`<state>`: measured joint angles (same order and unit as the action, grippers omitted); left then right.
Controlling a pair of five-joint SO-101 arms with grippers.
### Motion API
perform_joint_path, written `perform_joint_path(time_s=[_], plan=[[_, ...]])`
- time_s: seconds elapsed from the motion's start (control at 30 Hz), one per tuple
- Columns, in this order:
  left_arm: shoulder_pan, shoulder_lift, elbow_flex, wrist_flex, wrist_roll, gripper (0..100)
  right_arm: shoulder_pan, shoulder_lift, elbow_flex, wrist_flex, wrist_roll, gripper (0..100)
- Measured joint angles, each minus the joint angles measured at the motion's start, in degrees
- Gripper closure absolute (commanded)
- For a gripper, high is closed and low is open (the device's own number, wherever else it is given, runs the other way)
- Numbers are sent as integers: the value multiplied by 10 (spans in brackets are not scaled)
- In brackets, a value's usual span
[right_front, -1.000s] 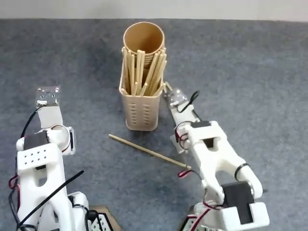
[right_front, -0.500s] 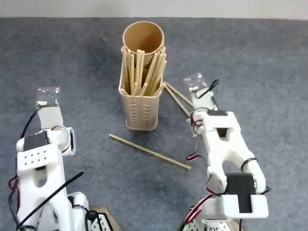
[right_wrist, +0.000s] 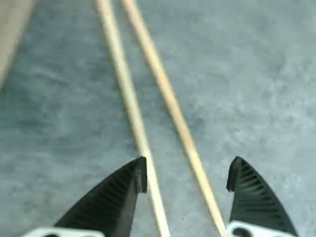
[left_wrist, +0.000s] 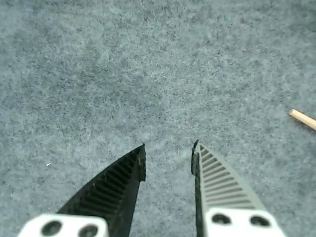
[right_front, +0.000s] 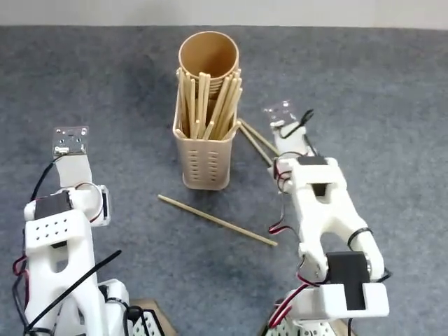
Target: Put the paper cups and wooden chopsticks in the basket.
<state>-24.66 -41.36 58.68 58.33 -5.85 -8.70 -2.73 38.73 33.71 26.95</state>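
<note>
Near to far:

- Lone chopstick (right_front: 217,220) lies flat on the table (right_front: 392,105), between the two arms, on a diagonal. It sits just on the near side of the basket (right_front: 204,164) and is not touching it. One end of it shows at the edge of the left wrist view (left_wrist: 302,118).
- Left gripper (left_wrist: 168,148): jaws spread, nothing between them, grey table underneath. It is on the left side of the table, well apart from the basket.
- Right gripper (right_wrist: 187,170): jaws spread, over a pair of chopsticks (right_front: 255,143). Both sticks run through the gap, one close to each finger. Cannot tell if the fingers touch them.
- The pair sits just to the right of the basket, with its far ends at the basket's right wall. Cannot tell if the sticks lean on the wall or lie flat.
- Basket is upright, about mid-table, toward the far edge. A bundle of chopsticks (right_front: 210,105) stands on end in its near part.
- Paper cup (right_front: 208,56) is upright in the far end of the basket, mouth up, just behind the bundle.
</note>
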Motion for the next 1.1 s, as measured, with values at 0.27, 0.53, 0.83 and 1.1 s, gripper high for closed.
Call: perform_joint_path(time_s=[0.27,0.53,0.83,1.1], plan=[[0,0,0,0,0,822,-11,2,2,0,67,717],[0,0,0,0,0,822,11,95,-20,0,121,763],[0,0,0,0,0,822,5,110,-37,0,125,992],[0,0,0,0,0,822,6,-12,-35,37,55,995]])
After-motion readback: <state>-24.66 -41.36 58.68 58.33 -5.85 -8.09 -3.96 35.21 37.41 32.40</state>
